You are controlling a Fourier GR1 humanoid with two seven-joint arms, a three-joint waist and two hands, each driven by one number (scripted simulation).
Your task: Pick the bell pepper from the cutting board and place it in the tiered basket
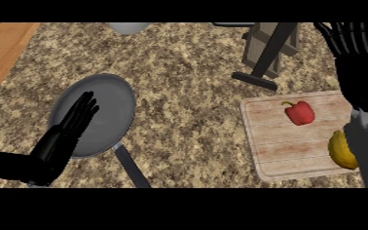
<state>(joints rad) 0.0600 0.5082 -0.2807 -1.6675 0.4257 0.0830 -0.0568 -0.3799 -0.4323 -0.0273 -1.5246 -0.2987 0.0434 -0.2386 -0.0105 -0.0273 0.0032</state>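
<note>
One red bell pepper [300,112] and one yellow lemon [341,150] lie on one pale wooden cutting board [287,151] at four o'clock. One grey round frying pan [108,114] sits at nine o'clock on the speckled stone table [187,78].

Tabletop [187,68]: speckled brown granite look, matt. Cutting board [287,151]: pale planked wood, visible grain; pan [108,112]: smooth grey metal, dull sheen. Bell pepper [300,112] glossy red, lemon [341,151] smooth yellow skin.

Speckled granite counter [194,63] w/ wood strip [14,41] at left.
</note>
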